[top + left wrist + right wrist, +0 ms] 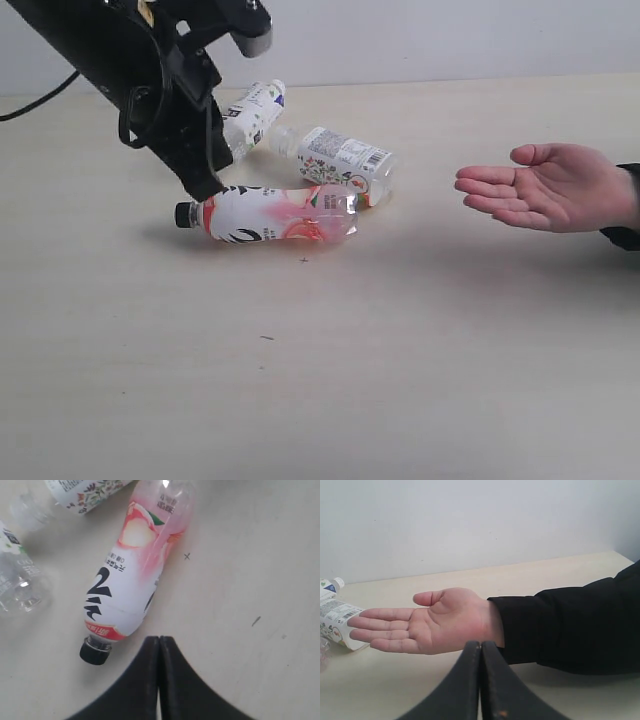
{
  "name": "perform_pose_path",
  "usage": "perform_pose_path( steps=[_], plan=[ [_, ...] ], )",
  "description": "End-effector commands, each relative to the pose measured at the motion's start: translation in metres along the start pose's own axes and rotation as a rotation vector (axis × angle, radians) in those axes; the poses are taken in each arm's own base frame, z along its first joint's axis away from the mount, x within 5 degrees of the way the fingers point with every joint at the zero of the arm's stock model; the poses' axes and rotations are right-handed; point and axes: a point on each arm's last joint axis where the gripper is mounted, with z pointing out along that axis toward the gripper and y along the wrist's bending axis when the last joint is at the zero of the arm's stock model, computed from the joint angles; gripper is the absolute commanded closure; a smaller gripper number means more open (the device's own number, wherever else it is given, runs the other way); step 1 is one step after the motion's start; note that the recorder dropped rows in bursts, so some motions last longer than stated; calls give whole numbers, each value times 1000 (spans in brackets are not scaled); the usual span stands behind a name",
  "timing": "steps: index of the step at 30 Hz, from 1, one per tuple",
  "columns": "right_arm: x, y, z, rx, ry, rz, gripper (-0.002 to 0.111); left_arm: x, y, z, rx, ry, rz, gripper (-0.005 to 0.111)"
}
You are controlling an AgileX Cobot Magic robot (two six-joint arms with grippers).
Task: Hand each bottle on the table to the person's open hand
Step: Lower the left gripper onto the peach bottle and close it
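Tabletop bare across the whole near side, far edge running along the wall. Left gripper pressed shut, empty, just beside the black-capped end of pink-white bottle, lying flat. Behind, white-green bottle and floral bottle, also toppled; contents unclear. Open palm well apart at right. Right gripper closed, empty.

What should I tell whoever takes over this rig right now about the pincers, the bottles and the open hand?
Left pincer: shut, empty, near the black-capped end of the pink-white clear plastic bottle.
Right pincer: shut, empty, pointing toward the person's bare open hand, whose palm is up and empty.
Three bottles are visible, all lying on the pale beige table: the pink-white one, a white floral-label bottle and a white-green-label bottle.
Left to do: hand over each.
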Motion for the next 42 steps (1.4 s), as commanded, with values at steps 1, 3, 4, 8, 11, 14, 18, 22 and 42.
perform_pose_path(
  steps=[1, 3, 4, 8, 11, 14, 18, 22, 42],
  plan=[
    [0, 0, 0, -4, -9, -4, 108, -5, 8, 22, 45, 85, 48, 107],
    [0, 0, 0, -4, -9, -4, 108, -10, 14, 31, 81, 158, 79, 107],
    [0, 0, 0, -4, -9, -4, 108, -12, 16, 34, 94, 179, 89, 107],
    [0, 0, 0, -4, -9, -4, 108, -28, 29, 54, 134, 225, 128, 107],
    [0, 0, 0, -4, -9, -4, 108, -34, 32, 63, 162, 239, 194, 107],
    [0, 0, 0, -4, -9, -4, 108, -43, 30, 71, 173, 223, 314, 107],
    [0, 0, 0, -4, -9, -4, 108, -50, 30, 73, 140, 196, 345, 107],
    [0, 0, 0, -4, -9, -4, 108, -51, 31, 74, 128, 185, 339, 85],
    [0, 0, 0, -4, -9, -4, 108, -47, 26, 125, 188, 190, 273, 10]
  ],
)
